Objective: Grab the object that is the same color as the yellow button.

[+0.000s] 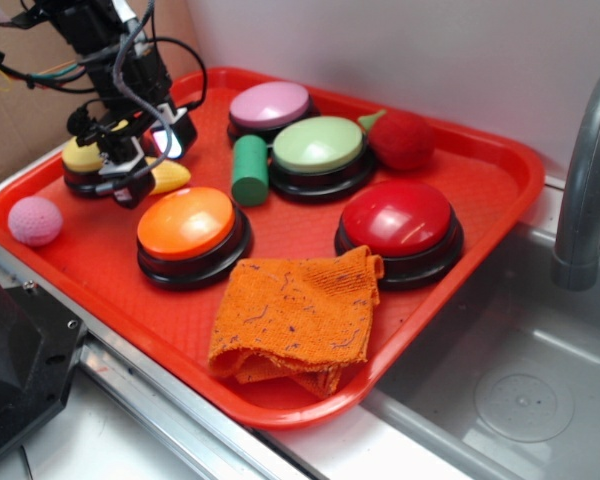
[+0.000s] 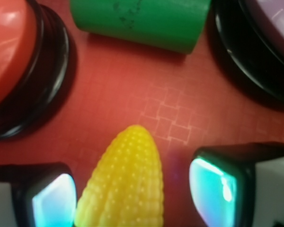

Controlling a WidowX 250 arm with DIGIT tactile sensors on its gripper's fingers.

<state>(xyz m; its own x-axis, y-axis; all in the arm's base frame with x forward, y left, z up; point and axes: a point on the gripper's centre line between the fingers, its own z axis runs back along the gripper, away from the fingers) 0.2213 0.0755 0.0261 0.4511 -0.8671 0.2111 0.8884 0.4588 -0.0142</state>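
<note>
Between my two fingers (image 2: pixel 132 191) lies the little yellow toy corn (image 2: pixel 125 182), its pointed tip facing the green cylinder (image 2: pixel 139 21). My fingers are open, one pad (image 2: pixel 54 201) on each side of the corn. The left pad is just beside it, and a strip of red tray (image 2: pixel 146 99) shows between the corn and the other pad. I am not holding it. From the outside view, the corn (image 1: pixel 170 178) lies on the red tray (image 1: pixel 480 160) just beside the yellow button (image 1: pixel 80 155), and my fingers (image 1: pixel 145 160) are low over it. The orange button (image 1: pixel 185 222) sits near the corn, toward the tray's front. A pink ball (image 1: pixel 35 220) sits at the tray's left corner. An orange cloth (image 1: pixel 295 320) lies crumpled by the front edge, near the red button (image 1: pixel 398 220)
</note>
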